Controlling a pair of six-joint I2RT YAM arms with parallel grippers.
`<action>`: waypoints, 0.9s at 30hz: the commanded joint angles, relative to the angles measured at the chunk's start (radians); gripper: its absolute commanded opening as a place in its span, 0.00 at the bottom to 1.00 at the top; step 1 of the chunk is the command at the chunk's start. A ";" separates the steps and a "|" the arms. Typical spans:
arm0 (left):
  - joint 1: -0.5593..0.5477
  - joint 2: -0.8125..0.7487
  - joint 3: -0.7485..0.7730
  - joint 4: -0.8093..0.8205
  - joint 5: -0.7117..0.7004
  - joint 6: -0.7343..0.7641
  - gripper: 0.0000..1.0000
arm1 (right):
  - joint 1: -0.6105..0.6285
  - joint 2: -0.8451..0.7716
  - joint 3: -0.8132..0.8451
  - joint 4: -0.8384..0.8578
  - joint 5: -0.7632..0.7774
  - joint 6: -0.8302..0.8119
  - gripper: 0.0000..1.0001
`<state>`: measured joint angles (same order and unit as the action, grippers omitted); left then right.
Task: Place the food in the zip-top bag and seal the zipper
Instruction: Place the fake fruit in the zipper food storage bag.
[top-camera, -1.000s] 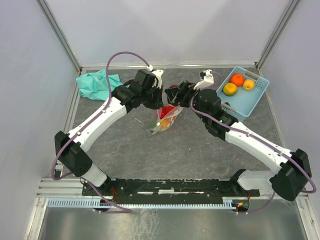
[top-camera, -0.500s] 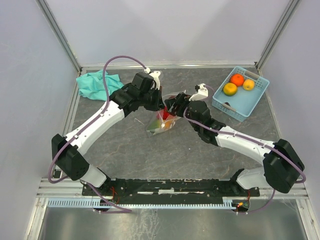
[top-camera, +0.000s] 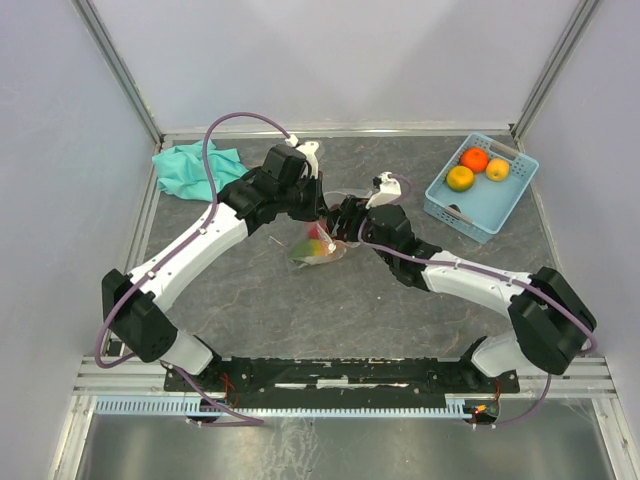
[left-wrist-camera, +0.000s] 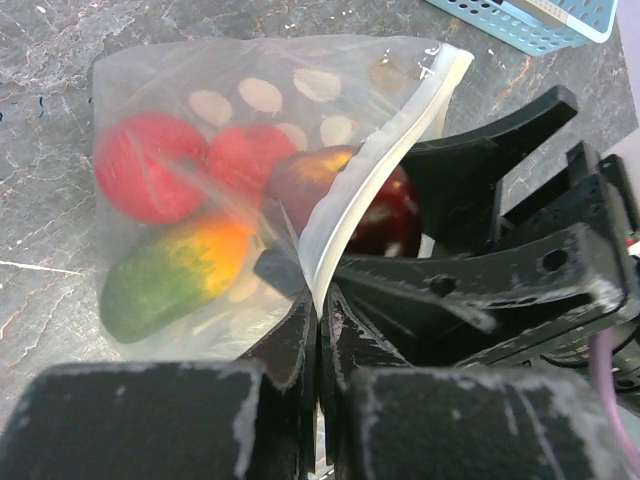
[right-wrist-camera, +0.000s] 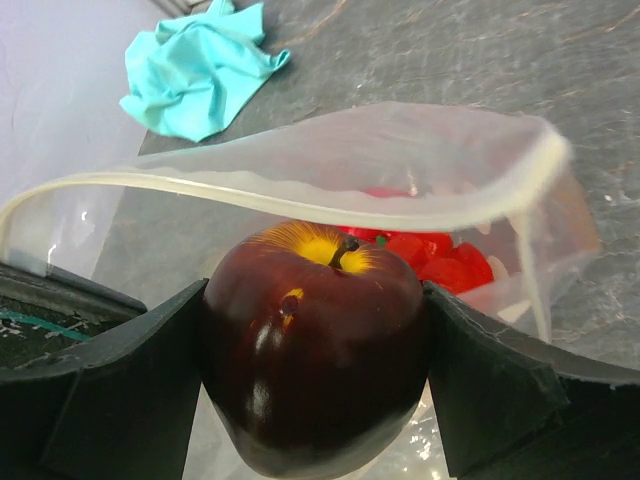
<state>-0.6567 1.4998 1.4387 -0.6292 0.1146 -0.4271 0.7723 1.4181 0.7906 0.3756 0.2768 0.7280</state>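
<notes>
The clear dotted zip-top bag (top-camera: 318, 246) lies mid-table, its mouth held open. My left gripper (left-wrist-camera: 320, 310) is shut on the bag's whitish zip strip (left-wrist-camera: 345, 215) at the mouth edge. My right gripper (right-wrist-camera: 315, 375) is shut on a dark maroon apple (right-wrist-camera: 312, 345) and holds it in the bag's mouth, under the upper zip edge (right-wrist-camera: 280, 192). The apple also shows in the left wrist view (left-wrist-camera: 345, 205). Inside the bag lie red fruits (left-wrist-camera: 150, 165) and a green-orange mango (left-wrist-camera: 175, 270). In the top view the two grippers meet at the bag, left (top-camera: 320, 214), right (top-camera: 343, 222).
A light-blue basket (top-camera: 500, 200) at the back right holds a red-orange fruit (top-camera: 474, 158) and two yellow-orange ones (top-camera: 459, 178). A teal cloth (top-camera: 192, 165) lies at the back left, also in the right wrist view (right-wrist-camera: 200, 70).
My right gripper has moved left and down with the maroon apple into the bag's mouth. The bag has sunk lower and flatter on the table; the left gripper kept its hold.
</notes>
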 joint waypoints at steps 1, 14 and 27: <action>0.003 -0.032 0.005 0.041 0.015 -0.021 0.03 | 0.003 0.032 0.091 0.035 -0.110 -0.057 0.78; 0.003 -0.047 -0.020 0.032 -0.021 -0.009 0.03 | -0.025 0.004 0.155 -0.046 -0.203 -0.198 0.99; 0.008 -0.055 -0.033 0.033 -0.042 -0.005 0.03 | -0.102 -0.127 0.300 -0.393 -0.264 -0.281 0.99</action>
<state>-0.6510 1.4765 1.4139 -0.6380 0.0799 -0.4305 0.6834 1.3712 0.9894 0.0994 0.0326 0.4953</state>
